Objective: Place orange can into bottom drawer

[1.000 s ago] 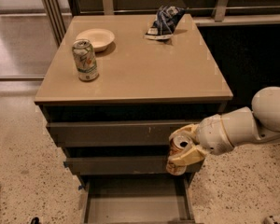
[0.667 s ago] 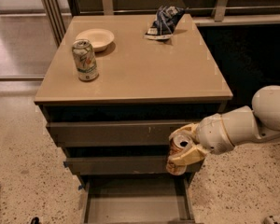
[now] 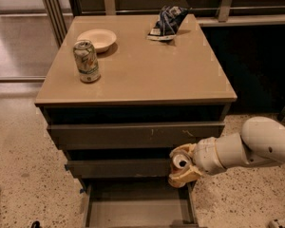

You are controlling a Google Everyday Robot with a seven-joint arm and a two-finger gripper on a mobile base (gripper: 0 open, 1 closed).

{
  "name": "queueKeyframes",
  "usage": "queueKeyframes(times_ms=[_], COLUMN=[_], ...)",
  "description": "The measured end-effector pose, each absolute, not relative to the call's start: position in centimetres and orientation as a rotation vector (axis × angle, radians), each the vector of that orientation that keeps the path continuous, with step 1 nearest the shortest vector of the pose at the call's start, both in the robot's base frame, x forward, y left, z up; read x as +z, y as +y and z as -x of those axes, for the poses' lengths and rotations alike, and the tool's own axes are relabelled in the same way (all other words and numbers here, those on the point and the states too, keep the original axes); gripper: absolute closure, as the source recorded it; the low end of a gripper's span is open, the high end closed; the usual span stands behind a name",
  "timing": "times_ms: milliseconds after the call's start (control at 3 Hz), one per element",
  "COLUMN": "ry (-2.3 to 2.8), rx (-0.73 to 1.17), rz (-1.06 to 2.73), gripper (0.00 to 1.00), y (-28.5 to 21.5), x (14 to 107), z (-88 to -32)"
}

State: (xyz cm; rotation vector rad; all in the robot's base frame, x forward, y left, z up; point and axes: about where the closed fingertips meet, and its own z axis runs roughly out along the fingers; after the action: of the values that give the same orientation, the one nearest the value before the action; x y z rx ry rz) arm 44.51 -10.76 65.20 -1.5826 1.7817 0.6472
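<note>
While the bottom drawer [image 3: 133,207] lies open nearest me, my pincer [image 3: 182,166] is clamped on the orange can [image 3: 181,162] above its right edge. I'd slide left, lower gently, then release. Farther back, a green can [image 3: 87,61] stands on the table [image 3: 152,70].

No lettering, brand or number can be read on the pale green-and-white can [image 3: 87,61], the dark crumpled bag [image 3: 167,22] or the orange can [image 3: 179,161], which the tool [image 3: 183,165] clasps just above the right side of the open bottom drawer [image 3: 137,208].
</note>
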Motion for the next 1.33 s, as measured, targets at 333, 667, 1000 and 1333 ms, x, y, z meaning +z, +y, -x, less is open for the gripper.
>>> queueKeyframes(times_ms=[333, 667, 1000, 1333], ry=[1.773, 1.816, 1.834, 1.833], rx=[0.610, 0.661, 0.710, 0.710], rz=[1.604, 1.609, 1.598, 1.599], gripper=[1.00, 1.00, 1.00, 1.00], y=[-10.7, -10.4, -9.9, -9.9], x=[57.9, 49.0, 46.1, 46.1], z=[-45.4, -46.1, -45.5, -45.5])
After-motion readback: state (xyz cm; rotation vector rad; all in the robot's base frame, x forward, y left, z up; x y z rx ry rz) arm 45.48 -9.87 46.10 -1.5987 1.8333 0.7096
